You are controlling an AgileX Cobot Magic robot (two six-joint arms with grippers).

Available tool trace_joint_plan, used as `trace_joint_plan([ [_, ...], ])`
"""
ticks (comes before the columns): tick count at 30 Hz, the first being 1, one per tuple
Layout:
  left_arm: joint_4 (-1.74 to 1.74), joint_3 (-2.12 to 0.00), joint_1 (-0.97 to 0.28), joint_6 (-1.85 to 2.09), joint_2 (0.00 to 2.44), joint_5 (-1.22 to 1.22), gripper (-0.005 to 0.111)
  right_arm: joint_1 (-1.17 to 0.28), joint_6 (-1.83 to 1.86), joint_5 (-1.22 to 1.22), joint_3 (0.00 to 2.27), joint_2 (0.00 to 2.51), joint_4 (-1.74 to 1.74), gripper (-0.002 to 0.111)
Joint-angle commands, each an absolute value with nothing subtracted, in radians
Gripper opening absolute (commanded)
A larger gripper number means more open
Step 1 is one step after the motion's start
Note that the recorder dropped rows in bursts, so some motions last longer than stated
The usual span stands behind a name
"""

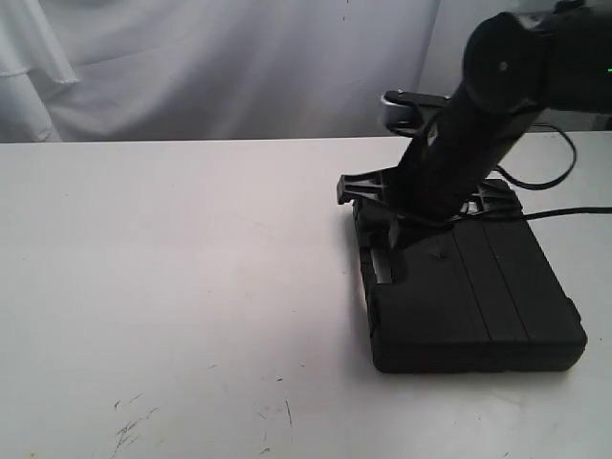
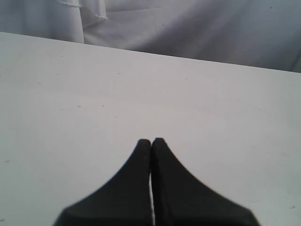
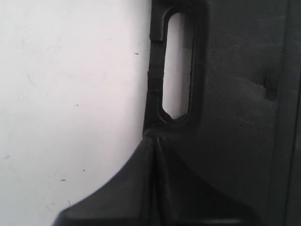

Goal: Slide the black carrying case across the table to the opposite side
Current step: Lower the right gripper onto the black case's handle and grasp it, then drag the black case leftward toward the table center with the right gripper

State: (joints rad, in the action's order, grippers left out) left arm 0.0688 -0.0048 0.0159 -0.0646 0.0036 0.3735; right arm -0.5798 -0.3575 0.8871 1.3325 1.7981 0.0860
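Case (image 1: 478, 296) on table (image 1: 172, 287), right gripper (image 3: 154, 141) (jaws closed, holding nothing) moving above it near handle slot (image 3: 176, 66); opening to grip the handle looks next

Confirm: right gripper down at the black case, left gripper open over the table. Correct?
No: the left gripper is shut, as the left wrist view shows. It is over the table, and the right gripper is still above the black case, not down at it.

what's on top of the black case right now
Only the right hand, shut, over the lid of the black case beside its handle slot. The hand is still moving above the lid. Nothing else shows on the lid.
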Motion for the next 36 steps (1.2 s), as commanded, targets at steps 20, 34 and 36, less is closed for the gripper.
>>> trace_joint_plan([
  [20, 0.069, 0.0, 0.019, -0.066, 0.0, 0.366, 0.0, -0.637, -0.529, 0.91, 1.565, 2.126, -0.07, 0.038],
  [34, 0.069, 0.0, 0.019, -0.066, 0.0, 0.366, 0.0, -0.681, -0.531, 0.95, 1.594, 2.189, -0.059, 0.0],
  [36, 0.069, 0.0, 0.019, -0.066, 0.0, 0.366, 0.0, -0.704, -0.531, 0.962, 1.608, 2.189, -0.054, 0.0],
])
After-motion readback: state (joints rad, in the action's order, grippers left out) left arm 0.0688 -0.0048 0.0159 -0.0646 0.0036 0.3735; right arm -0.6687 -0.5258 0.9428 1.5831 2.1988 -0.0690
